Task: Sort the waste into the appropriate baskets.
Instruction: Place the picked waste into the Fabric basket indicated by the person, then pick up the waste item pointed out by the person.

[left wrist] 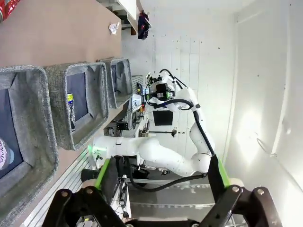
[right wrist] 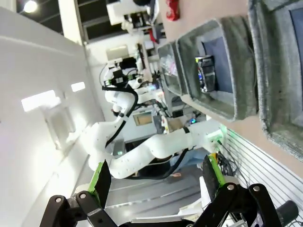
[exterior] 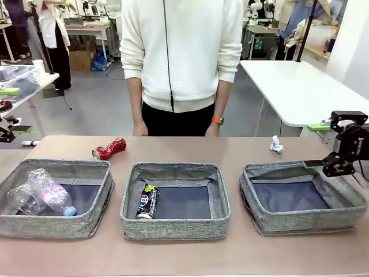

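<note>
Three grey baskets stand in a row. The left basket (exterior: 57, 228) holds a clear bottle with blue cap (exterior: 52, 193) and a clear plastic cup (exterior: 20, 200). A dark can (exterior: 147, 202) lies in the middle basket (exterior: 173, 227). The right basket (exterior: 305, 222) holds nothing. On the table behind them lie a crushed red can (exterior: 109, 149) and a crumpled white paper wad (exterior: 277, 144). My right gripper (exterior: 317, 145) hangs open over the right basket's far right corner. My left gripper (left wrist: 158, 189) is open off the table's side, nothing between its fingers.
A person in a white top stands at the far edge, hands (exterior: 140, 128) hanging near the table. A white table (exterior: 300, 86) stands behind on the right. Bare tabletop runs in front of the baskets and between them and the far edge.
</note>
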Controlling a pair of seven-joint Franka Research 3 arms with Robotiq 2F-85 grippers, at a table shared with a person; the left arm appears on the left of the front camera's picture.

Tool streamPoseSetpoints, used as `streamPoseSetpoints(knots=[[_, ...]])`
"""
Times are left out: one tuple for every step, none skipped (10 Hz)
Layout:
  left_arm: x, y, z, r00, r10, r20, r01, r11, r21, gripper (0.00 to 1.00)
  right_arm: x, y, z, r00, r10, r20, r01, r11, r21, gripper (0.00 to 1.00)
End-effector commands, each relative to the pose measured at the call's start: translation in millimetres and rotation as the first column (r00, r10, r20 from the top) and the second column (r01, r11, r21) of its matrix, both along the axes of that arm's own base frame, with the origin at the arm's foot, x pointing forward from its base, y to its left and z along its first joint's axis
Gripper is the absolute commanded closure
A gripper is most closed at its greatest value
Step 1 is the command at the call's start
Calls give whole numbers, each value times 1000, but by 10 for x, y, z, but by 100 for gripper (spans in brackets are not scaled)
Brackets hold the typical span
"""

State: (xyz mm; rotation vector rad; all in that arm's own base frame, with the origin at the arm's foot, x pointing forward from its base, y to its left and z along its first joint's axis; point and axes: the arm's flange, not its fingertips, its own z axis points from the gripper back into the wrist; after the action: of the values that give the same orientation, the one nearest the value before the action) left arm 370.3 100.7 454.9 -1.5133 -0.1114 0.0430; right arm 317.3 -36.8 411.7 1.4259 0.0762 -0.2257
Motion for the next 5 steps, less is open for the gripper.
streamPoseSetpoints(knots=[[-58,-1,11,1000,-3,-16,2,1000,-4,0,-68,-33,7,1000,9,23,-9,1000,7,0],[-58,-1,11,1000,-3,-16,2,1000,-4,0,-68,-33,7,1000,9,23,-9,1000,7,0],[-58,-1,11,1000,-3,-16,2,1000,-4,0,-68,-33,7,1000,9,23,-9,1000,7,0],[-58,-1,11,1000,-3,-16,2,1000,-4,0,-68,-33,7,1000,9,23,-9,1000,7,0],[-58,-1,11,1000,-3,-16,2,1000,-4,0,-68,-33,7,1000,9,23,-9,1000,7,0]])
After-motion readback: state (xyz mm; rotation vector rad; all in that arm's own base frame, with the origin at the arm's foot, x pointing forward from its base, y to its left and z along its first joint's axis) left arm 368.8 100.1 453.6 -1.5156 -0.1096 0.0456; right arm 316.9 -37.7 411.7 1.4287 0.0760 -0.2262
